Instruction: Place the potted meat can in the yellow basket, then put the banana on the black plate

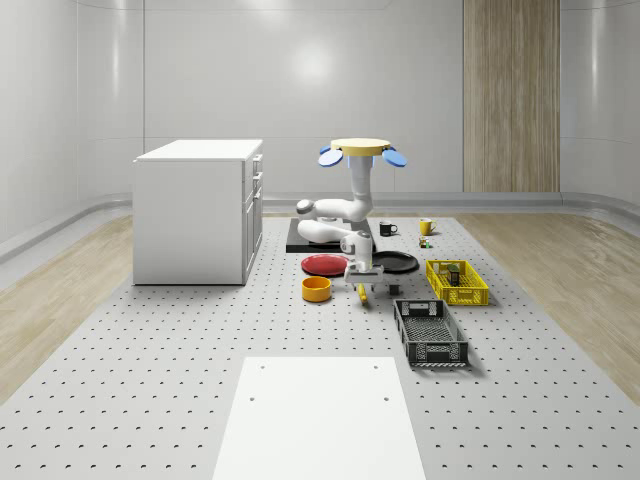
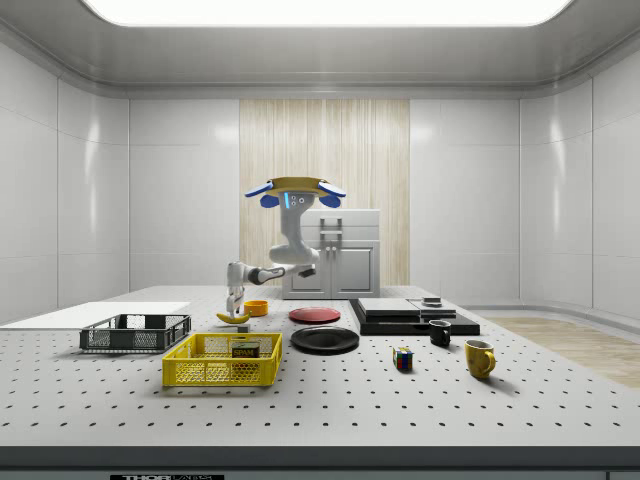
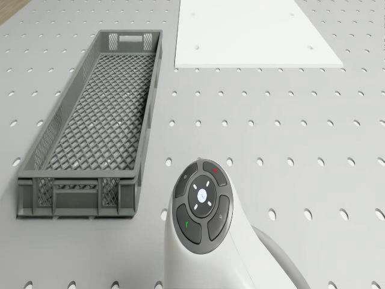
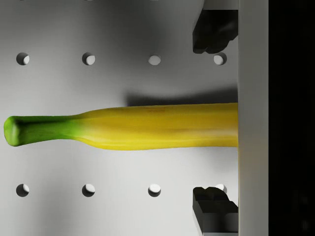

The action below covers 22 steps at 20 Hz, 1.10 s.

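The banana (image 4: 147,127) lies on the perforated table, yellow with a green stem; it also appears as the banana (image 1: 363,293) and the banana (image 2: 234,317). My gripper (image 4: 211,120) hangs straight over it, open, one fingertip (image 4: 211,34) on each side and clear of the peel. The drone (image 1: 363,150) hovers above the table behind the banana, the arm reaching down. The potted meat can (image 2: 244,351) sits inside the yellow basket (image 1: 470,296). The black plate (image 1: 400,262) lies bare between the banana and the basket.
A red plate (image 1: 325,264) and an orange bowl (image 1: 316,289) sit close to the gripper. A grey basket (image 1: 430,333) lies nearer the front, and a white mat (image 1: 315,415) beyond it. A black slab (image 1: 305,240), two mugs, a cube (image 2: 402,359) and a white cabinet (image 1: 198,210) stand behind.
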{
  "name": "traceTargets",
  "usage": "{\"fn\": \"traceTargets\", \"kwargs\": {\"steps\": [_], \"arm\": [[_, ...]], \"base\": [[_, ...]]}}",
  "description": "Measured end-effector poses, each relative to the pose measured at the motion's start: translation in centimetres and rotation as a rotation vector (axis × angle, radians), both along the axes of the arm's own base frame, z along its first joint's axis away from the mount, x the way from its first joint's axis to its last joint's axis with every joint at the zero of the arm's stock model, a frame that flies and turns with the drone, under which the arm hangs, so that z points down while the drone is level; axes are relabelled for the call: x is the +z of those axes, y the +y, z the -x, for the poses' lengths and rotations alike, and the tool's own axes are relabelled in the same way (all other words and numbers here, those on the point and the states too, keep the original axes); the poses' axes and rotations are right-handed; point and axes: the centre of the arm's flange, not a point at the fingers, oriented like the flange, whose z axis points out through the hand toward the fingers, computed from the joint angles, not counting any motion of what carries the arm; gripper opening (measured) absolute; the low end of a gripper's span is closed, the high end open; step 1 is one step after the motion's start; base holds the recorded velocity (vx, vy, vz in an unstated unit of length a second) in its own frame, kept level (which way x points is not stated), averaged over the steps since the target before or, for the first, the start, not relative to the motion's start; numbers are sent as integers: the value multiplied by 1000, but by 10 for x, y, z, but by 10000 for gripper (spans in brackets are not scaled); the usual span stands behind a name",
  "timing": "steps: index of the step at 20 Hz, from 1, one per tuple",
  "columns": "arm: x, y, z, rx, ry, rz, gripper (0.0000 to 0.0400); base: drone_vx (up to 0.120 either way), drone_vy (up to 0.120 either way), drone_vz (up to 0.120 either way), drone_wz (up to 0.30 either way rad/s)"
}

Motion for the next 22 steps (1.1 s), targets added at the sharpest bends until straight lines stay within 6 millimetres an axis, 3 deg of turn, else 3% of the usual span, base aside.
{"fn": "traceTargets", "kwargs": {"steps": [12, 13, 15, 17, 19, 22], "arm": [[30, 0, 0, 0, 0, 0, 400], [32, 0, 0, 0, 0, 0, 380], [34, 0, 0, 0, 0, 0, 290], [32, 0, 0, 0, 0, 0, 235], [27, 0, 0, 0, 0, 0, 201], [23, 0, 0, -9, 1, 2, 193]], "base": [[0, 0, 0, 0], [0, 0, 0, 0], [0, 0, 0, 0], [0, 0, 0, 0], [0, 0, 0, 0], [0, 0, 0, 0]]}}
